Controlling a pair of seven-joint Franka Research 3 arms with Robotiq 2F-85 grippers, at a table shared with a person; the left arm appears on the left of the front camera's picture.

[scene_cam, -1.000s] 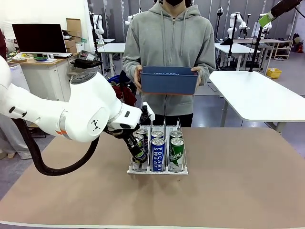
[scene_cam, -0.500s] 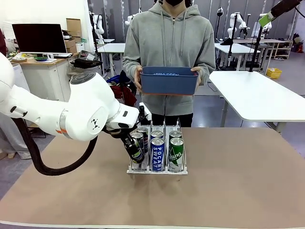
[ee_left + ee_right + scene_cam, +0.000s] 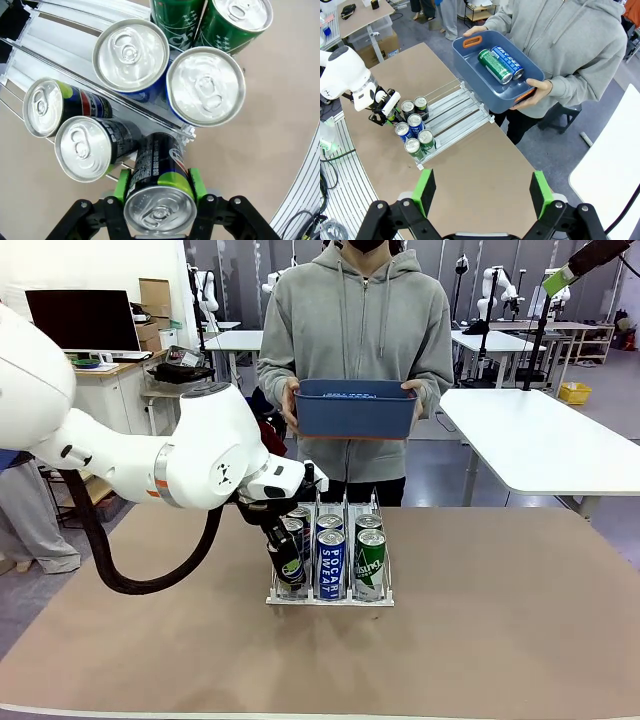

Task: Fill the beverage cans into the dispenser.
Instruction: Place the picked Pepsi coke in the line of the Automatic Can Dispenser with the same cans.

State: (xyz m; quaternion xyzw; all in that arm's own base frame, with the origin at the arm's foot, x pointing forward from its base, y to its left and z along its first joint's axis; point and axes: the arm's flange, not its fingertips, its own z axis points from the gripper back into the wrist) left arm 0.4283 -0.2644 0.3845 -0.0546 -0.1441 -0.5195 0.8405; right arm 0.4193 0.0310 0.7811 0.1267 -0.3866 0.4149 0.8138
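My left gripper is shut on a black beverage can, its green pads pressing both sides. In the front view this can leans tilted at the front of the dispenser's left lane. Two black cans stand in that lane, two blue cans in the middle lane, and green cans in the right one. My right gripper hangs open high above the table with nothing between its fingers. From there the dispenser lies below, cans at its near end.
A person at the far side holds a blue bin at chest height. In it lie a green can and a blue can. Brown table surface stretches around the dispenser. A white table stands at the back right.
My left arm's elbow has risen and swung right. The held black can has shifted only slightly at the front of the left lane. The person and bin are still.
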